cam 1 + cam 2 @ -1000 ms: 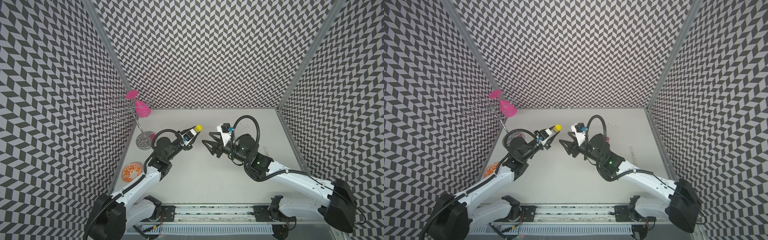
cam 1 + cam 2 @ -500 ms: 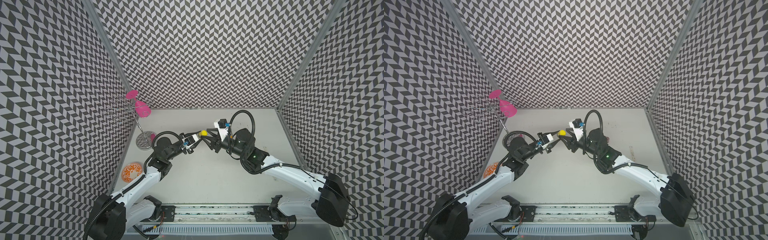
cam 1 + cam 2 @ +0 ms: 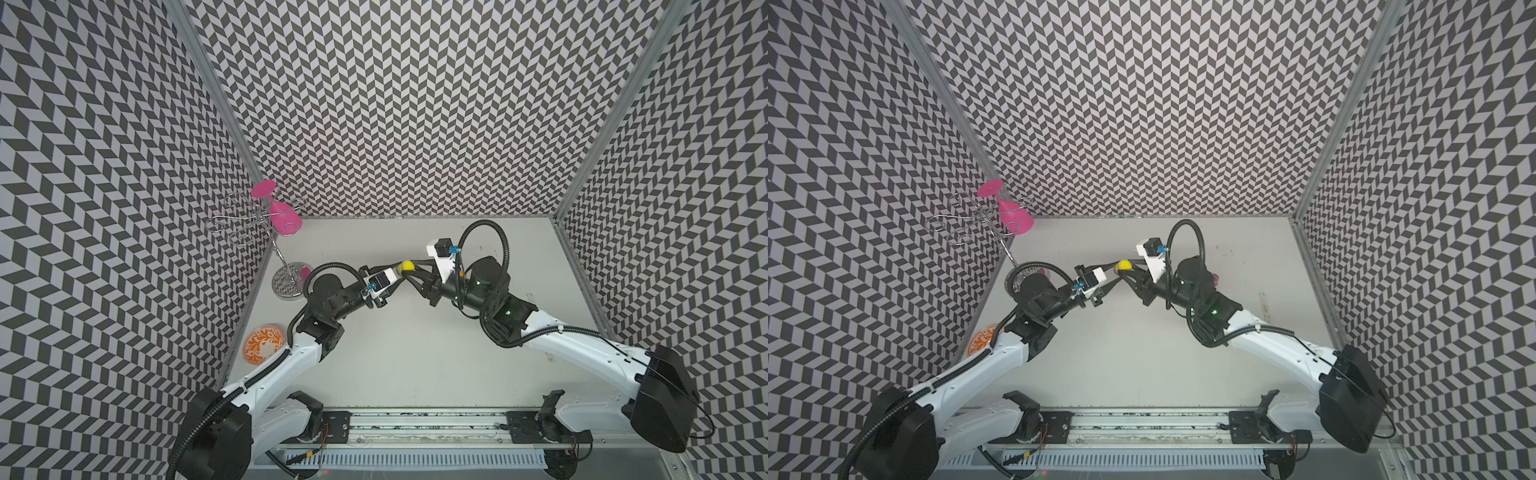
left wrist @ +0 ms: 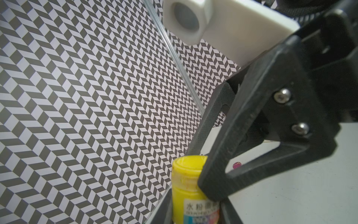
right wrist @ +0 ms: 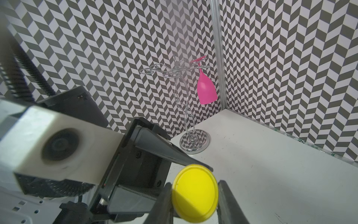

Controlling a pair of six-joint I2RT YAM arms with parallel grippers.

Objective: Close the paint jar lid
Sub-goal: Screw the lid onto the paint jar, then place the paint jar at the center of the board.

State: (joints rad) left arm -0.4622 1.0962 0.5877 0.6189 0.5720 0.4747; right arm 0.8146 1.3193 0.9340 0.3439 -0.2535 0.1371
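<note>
The paint jar [image 4: 186, 195] is small and yellow with a printed label. It is held off the table between the two arms. My left gripper [image 4: 195, 213] is shut on its body, and in both top views this gripper [image 3: 395, 272] points the jar's capped end at the right arm. The round yellow lid [image 5: 194, 189] sits on the jar's mouth and shows as a yellow spot [image 3: 1124, 264] in a top view. My right gripper [image 5: 195, 196] has closed in from the opposite side, one finger on each side of the lid's rim. The jar's body is mostly hidden in both top views.
A wire glass rack [image 3: 291, 280] stands in the back left corner with a pink glass [image 3: 282, 216] hanging from it. An orange patterned plate [image 3: 264, 345] lies by the left wall. A small red thing [image 3: 1214, 277] lies on the table behind the right wrist. Patterned walls close three sides.
The right gripper moved left to the jar and its jaws narrowed around the lid. The left arm swung the jar slightly right and down, then held still.
</note>
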